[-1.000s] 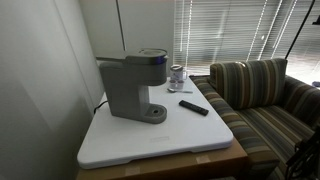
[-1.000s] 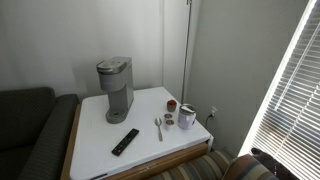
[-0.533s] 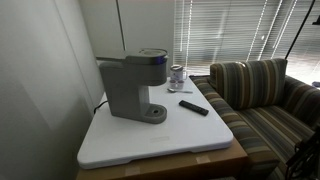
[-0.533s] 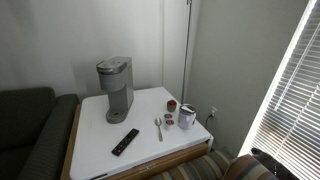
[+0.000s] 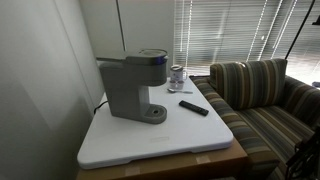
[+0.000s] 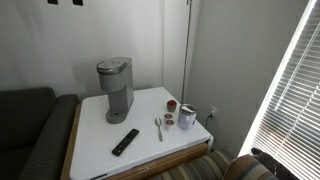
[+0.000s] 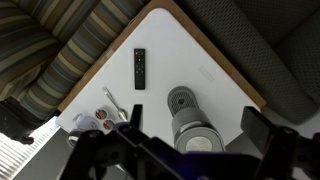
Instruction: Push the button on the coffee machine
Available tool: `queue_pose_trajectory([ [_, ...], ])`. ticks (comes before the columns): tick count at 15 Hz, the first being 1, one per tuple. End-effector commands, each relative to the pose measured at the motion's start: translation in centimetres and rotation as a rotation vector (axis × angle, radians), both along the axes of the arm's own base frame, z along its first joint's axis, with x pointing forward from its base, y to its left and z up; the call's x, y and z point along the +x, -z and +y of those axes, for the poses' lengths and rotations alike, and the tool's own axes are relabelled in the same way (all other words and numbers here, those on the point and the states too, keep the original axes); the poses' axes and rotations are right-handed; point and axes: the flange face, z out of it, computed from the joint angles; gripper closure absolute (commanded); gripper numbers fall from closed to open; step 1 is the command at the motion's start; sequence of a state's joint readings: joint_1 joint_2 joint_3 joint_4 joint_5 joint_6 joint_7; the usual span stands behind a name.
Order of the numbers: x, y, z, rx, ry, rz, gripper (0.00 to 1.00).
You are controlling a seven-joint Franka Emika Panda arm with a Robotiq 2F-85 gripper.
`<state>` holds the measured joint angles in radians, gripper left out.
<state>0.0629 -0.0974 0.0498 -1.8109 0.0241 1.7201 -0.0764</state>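
The gripper [image 7: 185, 148] is high above the white table [image 7: 165, 40], looking straight down. Its two dark fingers [image 7: 97, 152] are spread wide apart with nothing between them. The coffee machine [image 7: 190, 115] is far below, right under the gap between the fingers and not touching them. It stands near the back of the table, close to the wall, with its round base toward the front [image 5: 132, 85].

A black remote [image 6: 125, 141] lies flat in front of the machine, well apart from it. Off to the side are a spoon [image 6: 158, 127], a pale lidded mug [image 6: 187, 117] and a few little brown round things [image 6: 171, 105]. None of them sits between the hand and the machine. A striped sofa [image 5: 260, 95] stands beside the table.

In the wrist view the gripper's dark parts cover the bottom of the machine, so the button is hard to make out. In an exterior view only two dark tips [image 6: 51, 2] show at the top edge, and the rest is cut off.
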Motion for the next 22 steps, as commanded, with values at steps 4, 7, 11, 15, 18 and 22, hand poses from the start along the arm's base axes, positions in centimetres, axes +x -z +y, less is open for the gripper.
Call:
queue_pose_trajectory([
  [4, 3.7, 0.4, 1.0, -0.041, -0.114, -0.063, 0.0],
  [7, 6.1, 0.8, 1.9, -0.043, -0.191, -0.074, 0.0],
  [11, 9.3, 1.4, 3.7, -0.029, -0.286, -0.101, 0.0],
  [15, 11.8, 2.3, 5.6, -0.029, -0.354, -0.093, 0.27],
  [18, 13.4, 3.2, 6.8, -0.043, -0.379, -0.087, 0.46],
  [22, 15.3, 4.3, 7.9, -0.064, -0.384, -0.102, 0.74],
])
